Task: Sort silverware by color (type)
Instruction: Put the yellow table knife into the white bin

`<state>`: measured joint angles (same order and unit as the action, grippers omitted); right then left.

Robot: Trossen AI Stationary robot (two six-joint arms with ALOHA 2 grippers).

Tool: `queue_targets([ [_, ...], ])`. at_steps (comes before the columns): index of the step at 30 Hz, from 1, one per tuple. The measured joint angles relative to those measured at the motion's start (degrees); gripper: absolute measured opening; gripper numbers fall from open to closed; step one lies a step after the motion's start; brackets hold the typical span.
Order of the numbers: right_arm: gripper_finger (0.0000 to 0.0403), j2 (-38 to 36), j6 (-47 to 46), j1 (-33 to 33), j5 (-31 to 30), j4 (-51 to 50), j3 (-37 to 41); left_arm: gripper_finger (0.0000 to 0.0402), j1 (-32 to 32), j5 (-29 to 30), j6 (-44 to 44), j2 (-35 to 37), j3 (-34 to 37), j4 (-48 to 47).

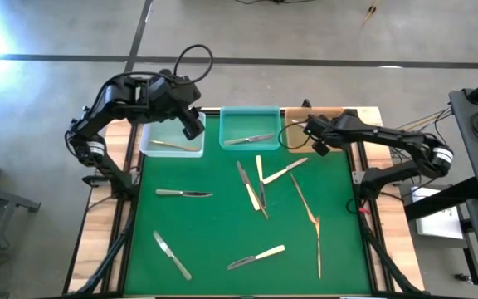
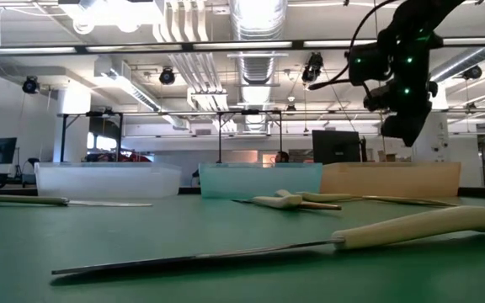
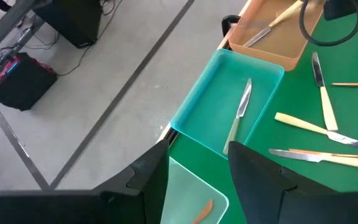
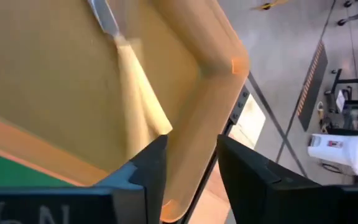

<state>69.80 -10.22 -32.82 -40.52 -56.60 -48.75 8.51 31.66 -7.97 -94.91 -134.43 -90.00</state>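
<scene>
Silverware lies scattered on the green mat: green-handled knives (image 1: pixel 183 193) (image 1: pixel 171 254), cream-handled knives (image 1: pixel 256 257) (image 1: pixel 285 171) and slim gold pieces (image 1: pixel 305 203). A gold piece (image 1: pixel 177 146) lies in the clear bin (image 1: pixel 145 141), and a green-handled knife (image 3: pixel 241 115) in the teal bin (image 1: pixel 250 120). My left gripper (image 3: pixel 197 180) hangs open over the clear bin. My right gripper (image 4: pixel 191 162) is open above the amber bin (image 4: pixel 55 93). A cream-handled knife (image 4: pixel 132 87) lies inside that bin, with its handle end close to one finger.
The three bins stand side by side along the mat's far edge. Wooden table strips (image 1: pixel 106 208) flank the mat. The mat's middle and near half hold the loose silverware. A cream-handled knife (image 2: pixel 411 229) lies close to the low camera.
</scene>
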Motion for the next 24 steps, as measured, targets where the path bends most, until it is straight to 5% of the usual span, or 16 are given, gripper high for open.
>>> queue_targets([
  [8, 0.0113, -0.63, 4.25, 0.03, 2.9, -0.2, 0.0, 0.015, 0.0, -0.02, -0.02, 0.08, 0.0, -0.01],
  [17, 0.0085, -7.78, -2.27, 3.28, 45.1, 3.52, -0.9, 0.015, 0.0, -0.36, -0.04, 1.77, 0.0, -0.02],
  [20, 0.0081, -8.18, 5.29, 8.88, 51.03, 6.28, -0.79, 0.015, 0.0, -1.11, -0.03, 2.98, 0.0, -0.02],
  [24, 0.0083, -6.47, 17.97, 17.09, 51.24, 12.26, -0.76, 0.015, 0.0, -1.17, -0.08, 4.89, 0.0, -0.02],
])
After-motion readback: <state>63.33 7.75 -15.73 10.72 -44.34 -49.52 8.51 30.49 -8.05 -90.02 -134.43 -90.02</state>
